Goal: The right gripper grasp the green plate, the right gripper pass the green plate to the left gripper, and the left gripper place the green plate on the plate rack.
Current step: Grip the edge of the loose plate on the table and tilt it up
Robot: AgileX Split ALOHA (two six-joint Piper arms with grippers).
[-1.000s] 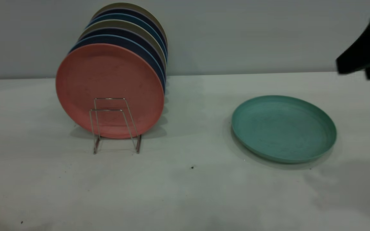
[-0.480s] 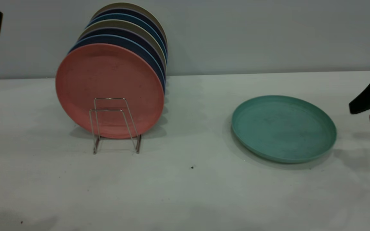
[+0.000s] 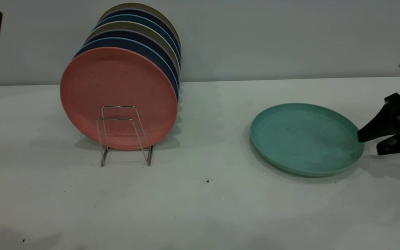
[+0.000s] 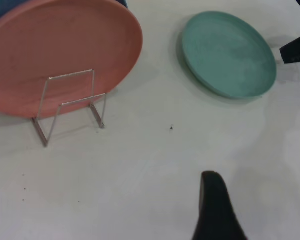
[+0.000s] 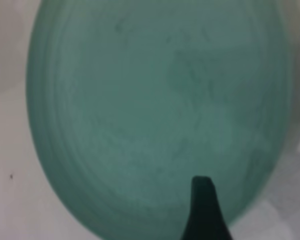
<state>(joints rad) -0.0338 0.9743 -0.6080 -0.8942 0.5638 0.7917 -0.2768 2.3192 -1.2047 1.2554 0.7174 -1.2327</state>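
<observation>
The green plate (image 3: 307,139) lies flat on the counter (image 3: 200,201), rim up, toward the right edge and well apart from the plate rack (image 3: 123,135), which stands toward the back left with a salmon-pink plate (image 3: 118,97) leaning upright in its front slots and a row of navy-blue plates (image 3: 144,45) and paler ones behind it. Lying flat as it does, the plate offers only its low raised rim for a grip, which is probably why the right gripper (image 3: 368,143) comes in low from the right edge of the counter, slanting down toward the surface. Its jaws stand spread, one above the other, the upper tip just at the plate's right rim and the lower one just beside it nearer the counter; nothing is held yet, and whether the upper tip already touches the rim cannot be told. From the right wrist view one dark finger (image 5: 204,210) reaches over the near rim of the plate, so the rim seems set to pass between the jaws. The left gripper (image 4: 215,210) hangs high over the front left part of the counter, away from everything; only one of its fingers shows, so its opening cannot be told
</observation>
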